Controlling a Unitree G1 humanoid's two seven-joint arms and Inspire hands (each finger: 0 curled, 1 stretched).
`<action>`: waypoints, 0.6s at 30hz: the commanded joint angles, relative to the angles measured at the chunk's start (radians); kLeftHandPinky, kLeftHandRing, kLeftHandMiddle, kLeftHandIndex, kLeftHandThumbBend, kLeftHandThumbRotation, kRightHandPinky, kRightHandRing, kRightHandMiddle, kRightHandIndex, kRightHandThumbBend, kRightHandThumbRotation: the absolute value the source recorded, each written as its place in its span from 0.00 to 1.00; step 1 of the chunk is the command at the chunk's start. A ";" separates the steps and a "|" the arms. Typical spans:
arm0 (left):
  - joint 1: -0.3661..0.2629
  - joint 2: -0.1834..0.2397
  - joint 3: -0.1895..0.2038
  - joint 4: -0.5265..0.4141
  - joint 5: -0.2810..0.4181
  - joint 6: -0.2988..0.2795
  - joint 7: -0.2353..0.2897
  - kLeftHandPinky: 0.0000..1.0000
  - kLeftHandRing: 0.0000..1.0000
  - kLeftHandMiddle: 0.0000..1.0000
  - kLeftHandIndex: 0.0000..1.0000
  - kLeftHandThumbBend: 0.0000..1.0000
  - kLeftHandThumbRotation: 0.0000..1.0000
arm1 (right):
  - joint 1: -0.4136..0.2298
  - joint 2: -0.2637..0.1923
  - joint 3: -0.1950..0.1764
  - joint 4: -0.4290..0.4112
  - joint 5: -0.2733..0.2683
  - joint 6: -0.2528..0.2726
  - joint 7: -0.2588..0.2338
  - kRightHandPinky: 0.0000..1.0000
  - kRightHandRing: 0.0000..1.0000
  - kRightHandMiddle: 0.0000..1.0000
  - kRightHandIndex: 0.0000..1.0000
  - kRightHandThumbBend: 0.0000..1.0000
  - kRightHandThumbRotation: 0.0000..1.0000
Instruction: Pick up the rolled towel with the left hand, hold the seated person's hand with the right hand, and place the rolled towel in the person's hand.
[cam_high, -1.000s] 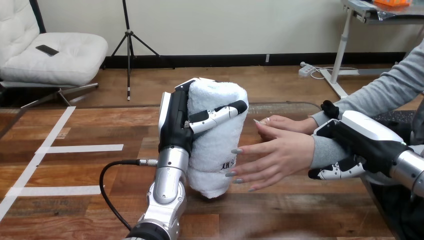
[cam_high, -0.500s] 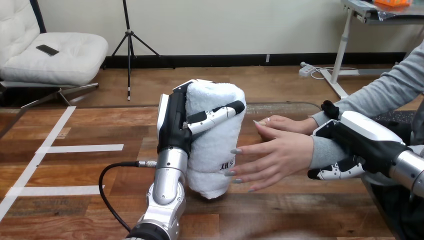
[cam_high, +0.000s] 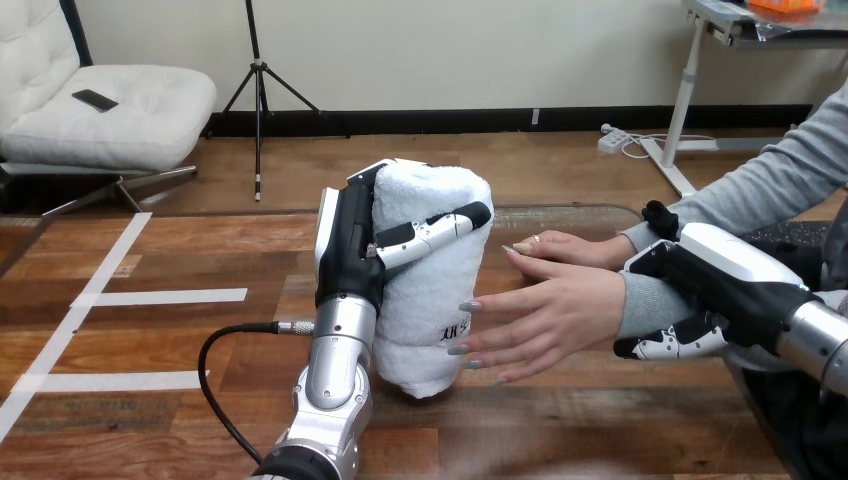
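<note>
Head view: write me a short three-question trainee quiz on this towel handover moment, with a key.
1. True or false: the rolled towel lies flat on the table, untouched.
2. Multiple choice: the right hand has its fingers curled round the person's: A) wrist, B) fingertips, C) elbow.
3. Short answer: which robot hand grips the towel?
Key: 1 false; it stands upright in the left hand. 2 A; the grey-sleeved wrist, behind the person's open hand. 3 the left hand.
</note>
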 joint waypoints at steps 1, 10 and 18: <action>-0.164 -0.009 0.001 -0.014 0.011 -0.025 0.012 0.38 0.41 0.42 0.42 0.69 0.00 | -0.097 0.049 -0.020 -0.071 0.037 -0.013 -0.006 0.22 0.25 0.32 0.36 0.53 0.00; -0.167 0.000 0.002 -0.013 0.011 -0.030 0.013 0.37 0.39 0.41 0.41 0.68 0.00 | -0.120 0.060 -0.013 -0.059 0.027 -0.020 -0.009 0.22 0.26 0.32 0.36 0.55 0.00; -0.170 0.009 0.001 -0.015 0.014 -0.029 0.019 0.36 0.39 0.41 0.41 0.67 0.00 | -0.140 0.070 -0.008 -0.047 0.017 -0.025 -0.010 0.22 0.26 0.32 0.35 0.55 0.00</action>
